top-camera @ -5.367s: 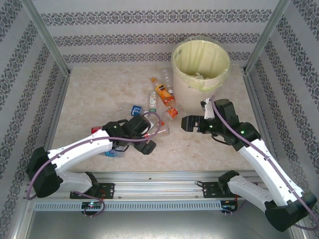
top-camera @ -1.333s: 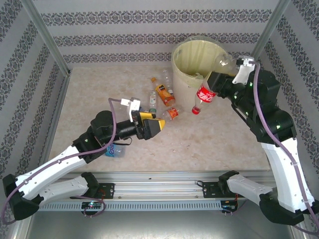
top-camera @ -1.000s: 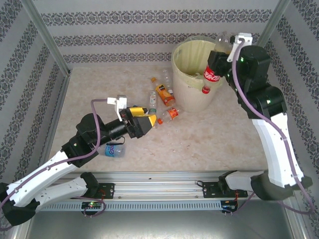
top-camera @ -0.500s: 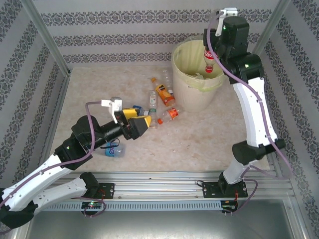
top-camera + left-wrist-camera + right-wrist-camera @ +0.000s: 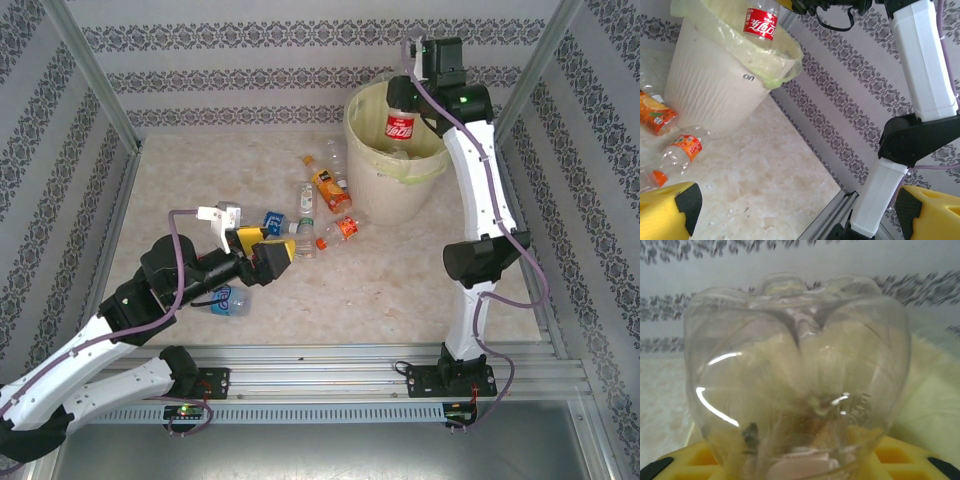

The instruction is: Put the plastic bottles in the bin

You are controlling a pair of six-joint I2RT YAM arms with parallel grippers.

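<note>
Yellow-padded left gripper [image 5: 272, 252], toward the table's [image 5: 200, 180] middle: your jaws stood spread wide and empty, with loose bottles [image 5: 325, 190] just beyond, lying flat. Far right corner: bin [image 5: 380, 190]. Above its mouth your right gripper [image 5: 410, 88] pinched the red-labelled bottle [image 5: 398, 122] by its base, long axis vertical, cap down, directly beneath the fingers.

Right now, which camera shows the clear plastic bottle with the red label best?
The top camera: the whole clear red-labelled plastic bottle hangs over the cream-white round bin. The left wrist camera catches its label, top cut off. The right wrist camera stares at its clear base.
</note>
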